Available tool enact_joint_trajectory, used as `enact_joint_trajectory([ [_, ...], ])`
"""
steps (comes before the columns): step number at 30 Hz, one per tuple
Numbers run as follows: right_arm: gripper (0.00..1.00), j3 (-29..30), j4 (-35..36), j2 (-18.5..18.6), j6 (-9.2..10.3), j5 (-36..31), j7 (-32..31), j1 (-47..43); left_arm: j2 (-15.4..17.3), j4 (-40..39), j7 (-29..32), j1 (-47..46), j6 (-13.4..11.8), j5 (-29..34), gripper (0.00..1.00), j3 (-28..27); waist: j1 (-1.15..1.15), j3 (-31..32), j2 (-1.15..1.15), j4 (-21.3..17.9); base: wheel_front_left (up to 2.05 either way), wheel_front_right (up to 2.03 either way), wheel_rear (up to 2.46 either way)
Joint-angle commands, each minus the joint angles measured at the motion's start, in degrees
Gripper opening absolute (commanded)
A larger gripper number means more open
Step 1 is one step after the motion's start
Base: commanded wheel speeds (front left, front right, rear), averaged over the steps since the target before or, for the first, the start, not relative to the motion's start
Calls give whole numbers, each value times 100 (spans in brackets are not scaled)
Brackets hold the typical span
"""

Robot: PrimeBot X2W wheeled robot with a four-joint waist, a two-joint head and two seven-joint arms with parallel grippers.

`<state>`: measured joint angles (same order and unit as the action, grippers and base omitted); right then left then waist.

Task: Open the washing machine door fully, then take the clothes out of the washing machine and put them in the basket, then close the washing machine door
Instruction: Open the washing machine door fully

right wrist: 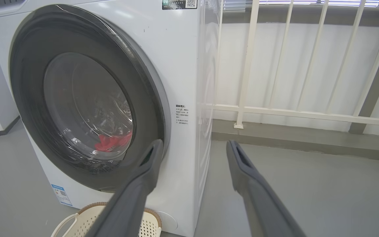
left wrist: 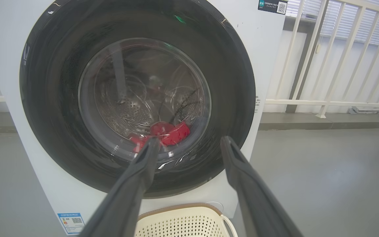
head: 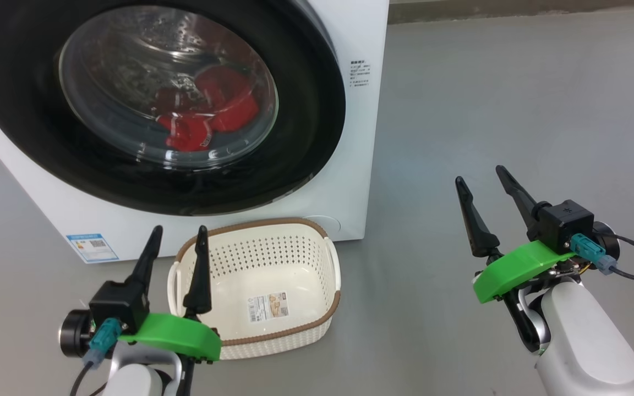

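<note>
washing machine door [head: 295, 137] is shut on the washing machine [head: 366, 33], red clothes [head: 212, 110] piled behind its glass. basket [head: 273, 335] stands just in front of the machine. left gripper [head: 179, 231] hovers over the basket's edge, fingers apart, aimed at the door. right gripper [head: 479, 175] hangs right of the machine, fingers spread, holding nothing.

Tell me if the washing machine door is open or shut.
Shut. The washing machine door lies flush against the front of the washing machine, and the clothes show through its glass.
</note>
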<state>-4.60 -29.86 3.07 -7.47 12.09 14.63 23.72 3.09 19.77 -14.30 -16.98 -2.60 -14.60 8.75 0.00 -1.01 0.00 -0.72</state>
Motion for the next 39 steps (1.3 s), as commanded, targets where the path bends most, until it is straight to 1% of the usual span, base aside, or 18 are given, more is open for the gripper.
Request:
enact_joint_trajectory([
  [1, 100, -89, 128, -19, -2, -38, 37, 231, 134, -202, -70, -254, -52, 32, 100, -162, 0, -45, 0, 19, 0, 0, 0],
  [6, 100, -2, 166, -19, -2, -38, 37, 320, 128, -372, -70, -298, -17, 28, 100, -122, 0, -217, 0, 87, 0, 0, 0],
  [7, 84, 3, 152, -19, -2, -11, 37, 345, 126, -420, -70, -302, -16, 30, 100, -113, 0, -260, 0, 104, 0, 0, 0],
  [8, 71, 16, 147, -19, -2, 5, 37, 380, 125, -471, -70, -304, -10, 32, 100, -103, 0, -304, 0, 124, 0, 0, 0],
  [9, 46, 23, 141, -19, -2, 20, 37, 415, 124, -519, -70, -307, -4, 34, 100, -91, 0, -349, 0, 145, 0, 0, 0],
  [10, 46, 23, 141, -19, -2, 20, 37, 415, 124, -519, -70, -307, -4, 34, 100, -91, 0, -349, 0, 145, 0, 0, 0],
  [11, 32, 27, 128, -19, -2, 35, 37, 454, 124, -567, -70, -311, 3, 35, 100, -79, 0, -392, 0, 167, 0, 0, 0],
  [12, 3, 36, 120, -19, -2, 42, 37, 496, 123, -619, -70, -317, 12, 34, 100, -69, 0, -436, 0, 189, 0, 0, 0],
  [13, 0, 35, 110, -19, -2, 67, 37, 539, 123, -670, -70, -321, 19, 31, 100, -61, 0, -481, 0, 209, 0, 0, 0],
  [17, 0, 54, 70, -19, -2, 171, 37, 763, 119, -912, -70, -340, 26, 23, 100, -46, 0, -692, 0, 282, 0, 0, 0],
  [21, 0, 51, 3, -19, -2, 507, 37, 1056, 107, -1263, -70, -373, 55, 10, 100, -57, 0, -931, 0, 331, 0, 0, 0],
  [23, 0, -13, -44, -19, -2, 895, 37, 1219, 95, -1421, -70, -381, 76, 1, 100, -42, 0, -1045, 0, 359, 0, 0, 0],
  [31, 0, -242, -345, -19, -2, 2036, 37, 1920, 74, -1898, -70, -434, 104, 45, 100, 19, 0, -1472, 0, 419, 0, 0, 0],
  [39, 0, -533, -560, -19, -2, 2904, -101, 2682, 64, -2399, -70, -537, 118, 159, 100, 41, 0, -1931, 0, 512, 0, 0, 0],
])
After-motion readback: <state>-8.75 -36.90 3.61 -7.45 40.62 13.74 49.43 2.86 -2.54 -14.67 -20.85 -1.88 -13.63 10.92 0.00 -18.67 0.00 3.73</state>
